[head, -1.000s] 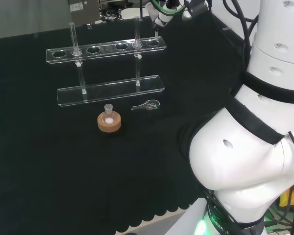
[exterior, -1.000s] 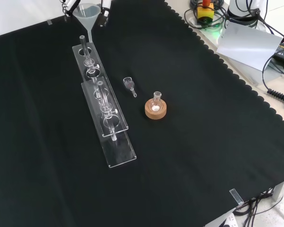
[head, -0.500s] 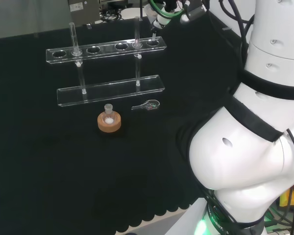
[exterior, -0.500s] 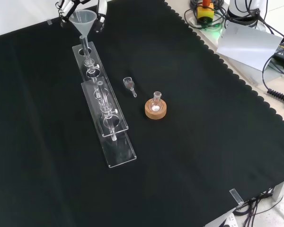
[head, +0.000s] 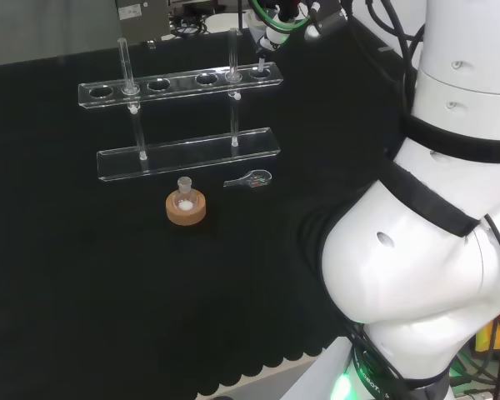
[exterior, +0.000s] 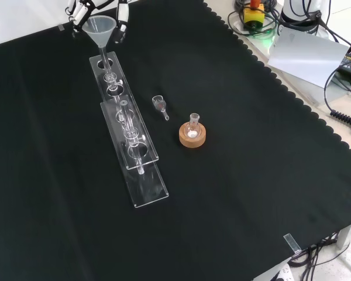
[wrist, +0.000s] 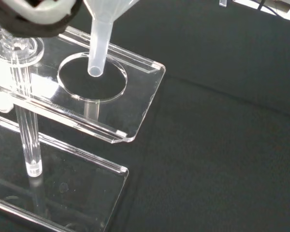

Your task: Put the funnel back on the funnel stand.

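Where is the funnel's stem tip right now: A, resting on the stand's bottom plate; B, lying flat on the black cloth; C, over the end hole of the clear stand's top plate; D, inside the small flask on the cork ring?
C: in the wrist view the funnel stem points at the round end hole of the stand, with the hand holding the funnel's cone.

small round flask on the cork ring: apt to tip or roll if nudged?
Probably steady while seated: the small round flask sits upright in the cork ring. Knocked out, its round body would likely roll. It looks like clear glass, so probably fragile and slippery.
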### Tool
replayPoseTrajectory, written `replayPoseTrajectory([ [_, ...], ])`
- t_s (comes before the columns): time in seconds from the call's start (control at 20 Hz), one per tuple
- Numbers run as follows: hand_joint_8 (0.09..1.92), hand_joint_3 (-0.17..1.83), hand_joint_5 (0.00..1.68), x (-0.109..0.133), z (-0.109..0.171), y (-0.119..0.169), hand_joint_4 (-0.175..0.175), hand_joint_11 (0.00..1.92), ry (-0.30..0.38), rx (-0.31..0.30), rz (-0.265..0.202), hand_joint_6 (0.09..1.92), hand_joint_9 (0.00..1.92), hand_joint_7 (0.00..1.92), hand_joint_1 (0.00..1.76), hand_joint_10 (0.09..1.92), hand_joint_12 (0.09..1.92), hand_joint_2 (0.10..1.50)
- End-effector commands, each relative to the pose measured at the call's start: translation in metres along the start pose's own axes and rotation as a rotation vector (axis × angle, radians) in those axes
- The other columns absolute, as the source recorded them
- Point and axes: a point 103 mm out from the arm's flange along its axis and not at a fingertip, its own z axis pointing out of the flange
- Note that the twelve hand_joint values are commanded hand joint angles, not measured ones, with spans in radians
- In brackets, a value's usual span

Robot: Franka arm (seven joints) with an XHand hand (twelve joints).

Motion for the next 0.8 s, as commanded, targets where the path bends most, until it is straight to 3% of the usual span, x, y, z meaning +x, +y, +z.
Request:
replayPoseTrajectory([
  [0.05, 0.74, 0.53, 0.6, 0.0, 0.008, 0.005, -0.068, 0.81, -0.011, 0.032, -0.01, 0.68, 1.18, 0.78, 0.85, 0.37, 1.07, 0.71],
  [0.8, 0.76, 0.53, 0.55, 0.008, 0.031, 0.016, -0.068, 0.77, -0.035, 0.079, -0.033, 0.66, 1.12, 0.69, 0.84, 0.38, 1.09, 0.71],
])
